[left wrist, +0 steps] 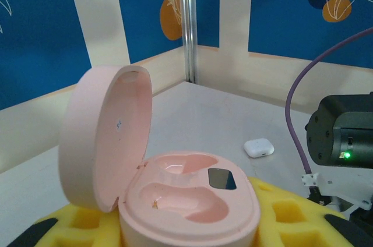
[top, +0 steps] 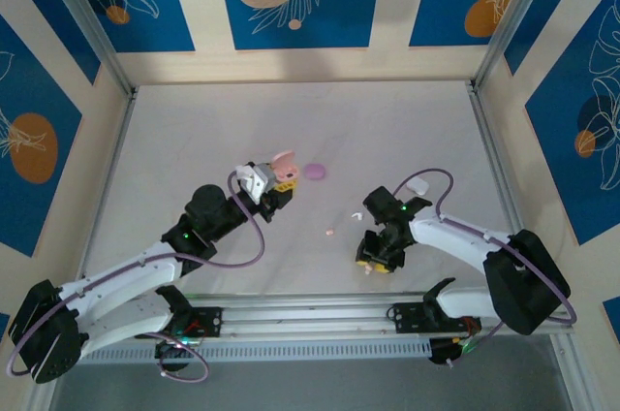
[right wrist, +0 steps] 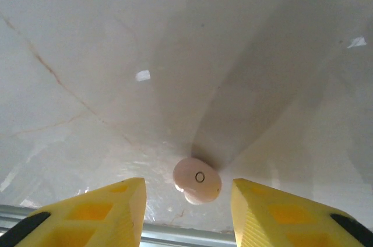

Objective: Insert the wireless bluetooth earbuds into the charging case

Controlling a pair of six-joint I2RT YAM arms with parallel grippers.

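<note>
I hold the pink charging case [left wrist: 192, 203] clamped in the left gripper [top: 279, 188], lid up, wells exposed for loading. Right gripper [right wrist: 186, 215] stands open astride a pale pink earbud [right wrist: 197, 179] on the table [right wrist: 105, 37], not touching it, set to pinch.

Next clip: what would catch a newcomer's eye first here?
The pink charging case, lid up and wells looking empty, sits clamped in the left tool left of centre. Nearer the front edge, the right tool hangs open astride a pale pink earbud lying on the table.
</note>
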